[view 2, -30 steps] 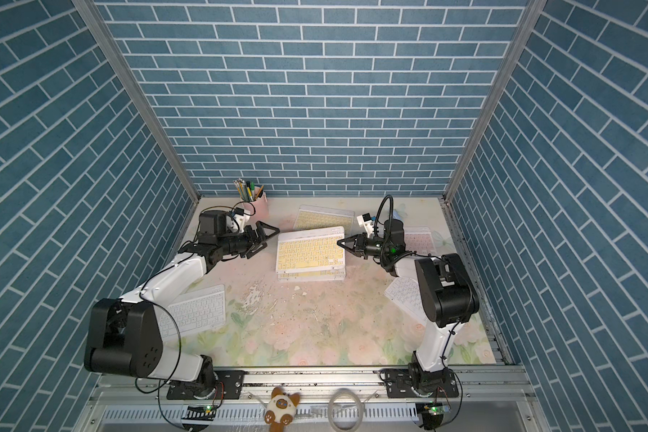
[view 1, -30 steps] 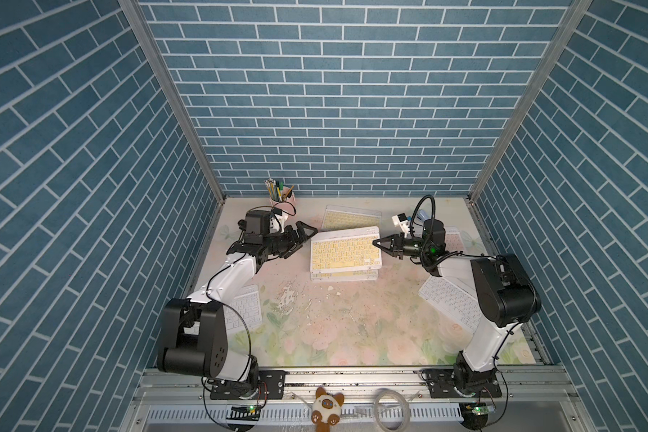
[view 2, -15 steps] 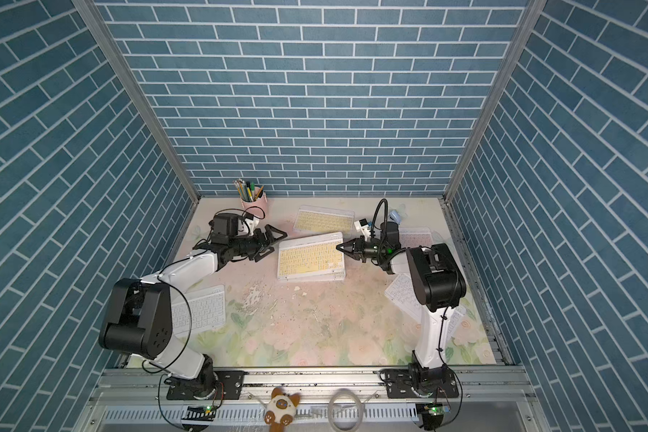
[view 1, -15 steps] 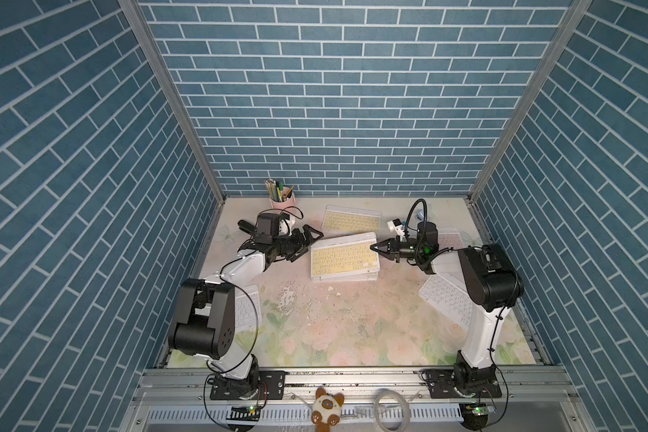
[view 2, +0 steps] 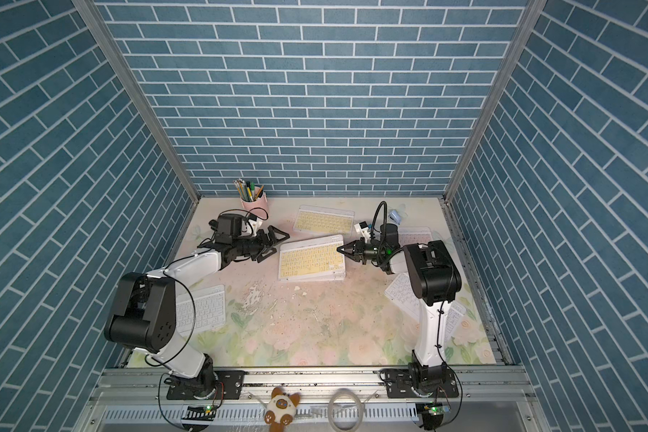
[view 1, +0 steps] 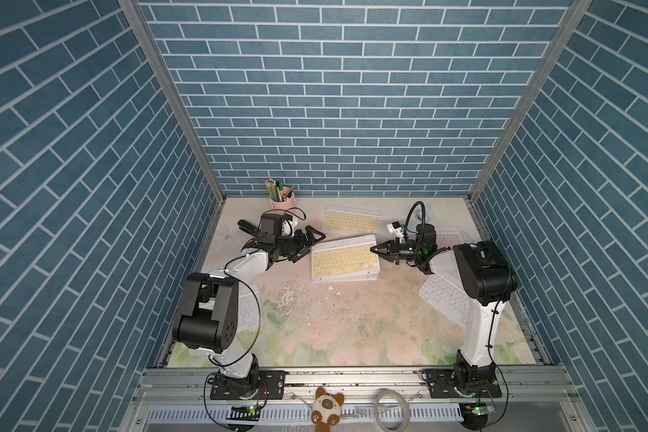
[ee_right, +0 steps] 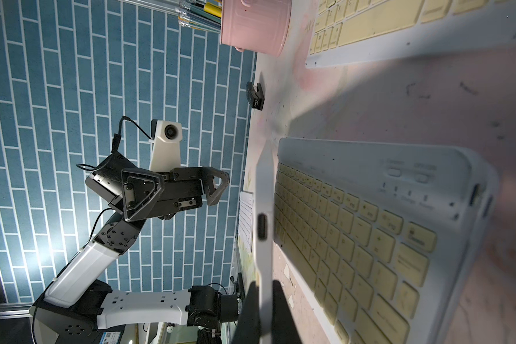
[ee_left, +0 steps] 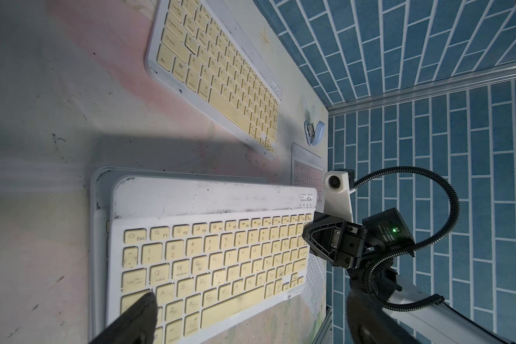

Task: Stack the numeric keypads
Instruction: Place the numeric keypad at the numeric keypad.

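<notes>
A pile of numeric keypads lies mid-table. Its top keypad has pale yellow keys. My right gripper is shut on a yellow keypad's right short edge, seen edge-on just above another yellow keypad. My left gripper stands wide open at the left edge and holds nothing. Loose keypads are a yellow one at the back, a pink one behind my right wrist, a white one at the left and a white one at the right.
A pink pencil cup stands at the back left, with a black stapler beside my left wrist. A small light-blue stapler lies at the back right. White flakes speckle the floral mat. Brick walls close three sides.
The yellow keypad in my right gripper has come down toward the pile. My left arm's elbow has swung forward, and its gripper has stayed by the keypad's left edge.
</notes>
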`<action>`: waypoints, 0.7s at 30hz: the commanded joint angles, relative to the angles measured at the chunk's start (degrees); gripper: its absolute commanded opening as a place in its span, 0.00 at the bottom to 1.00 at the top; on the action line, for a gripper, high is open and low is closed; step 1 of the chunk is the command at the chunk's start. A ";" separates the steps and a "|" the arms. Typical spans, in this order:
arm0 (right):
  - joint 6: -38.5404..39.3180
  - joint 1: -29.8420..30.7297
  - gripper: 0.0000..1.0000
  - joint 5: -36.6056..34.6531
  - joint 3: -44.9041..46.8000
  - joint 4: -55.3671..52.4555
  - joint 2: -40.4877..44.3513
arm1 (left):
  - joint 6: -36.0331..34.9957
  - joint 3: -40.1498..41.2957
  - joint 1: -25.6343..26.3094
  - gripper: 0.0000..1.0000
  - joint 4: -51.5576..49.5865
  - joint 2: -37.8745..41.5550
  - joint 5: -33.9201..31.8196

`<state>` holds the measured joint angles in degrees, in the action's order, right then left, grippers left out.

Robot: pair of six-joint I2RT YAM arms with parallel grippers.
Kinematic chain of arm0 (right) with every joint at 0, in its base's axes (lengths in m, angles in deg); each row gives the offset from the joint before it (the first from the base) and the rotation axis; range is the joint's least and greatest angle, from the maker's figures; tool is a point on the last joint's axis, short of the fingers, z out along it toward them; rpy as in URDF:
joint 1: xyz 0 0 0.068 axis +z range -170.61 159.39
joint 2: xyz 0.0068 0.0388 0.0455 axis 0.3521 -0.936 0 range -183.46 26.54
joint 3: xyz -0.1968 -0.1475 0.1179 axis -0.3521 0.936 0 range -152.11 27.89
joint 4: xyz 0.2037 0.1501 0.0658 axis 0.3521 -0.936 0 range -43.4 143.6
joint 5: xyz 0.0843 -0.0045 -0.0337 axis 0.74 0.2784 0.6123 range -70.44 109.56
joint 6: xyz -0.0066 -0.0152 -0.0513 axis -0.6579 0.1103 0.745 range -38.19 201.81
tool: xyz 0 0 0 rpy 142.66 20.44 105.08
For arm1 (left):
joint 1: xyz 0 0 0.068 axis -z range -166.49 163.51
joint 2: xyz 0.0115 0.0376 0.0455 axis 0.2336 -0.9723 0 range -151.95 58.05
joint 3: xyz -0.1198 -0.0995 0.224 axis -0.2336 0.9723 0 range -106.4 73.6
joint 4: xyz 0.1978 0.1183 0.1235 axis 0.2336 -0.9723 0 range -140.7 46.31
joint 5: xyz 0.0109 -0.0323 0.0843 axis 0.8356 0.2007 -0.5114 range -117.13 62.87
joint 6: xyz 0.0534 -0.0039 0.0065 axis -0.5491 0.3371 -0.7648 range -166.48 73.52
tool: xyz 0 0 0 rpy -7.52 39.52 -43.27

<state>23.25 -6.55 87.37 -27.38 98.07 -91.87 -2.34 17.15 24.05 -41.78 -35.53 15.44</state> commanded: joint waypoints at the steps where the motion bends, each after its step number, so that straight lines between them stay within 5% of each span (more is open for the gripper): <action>1: -1.34 -0.28 0.00 2.67 -2.35 3.96 -1.27 | -1.11 -1.72 0.40 1.00 -0.41 -0.62 0.06; 15: -0.68 -0.87 0.01 2.86 -2.57 3.11 -3.85 | -1.48 -2.87 0.86 1.00 -1.16 -2.36 0.23; 21: 3.54 -0.95 0.16 2.57 -3.22 -3.27 -3.66 | -1.51 -3.82 1.19 1.00 -1.46 -3.22 0.41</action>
<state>23.38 -7.23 88.07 -28.88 96.95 -95.09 -2.62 15.23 24.80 -42.61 -37.78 15.57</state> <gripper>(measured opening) 0.144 0.995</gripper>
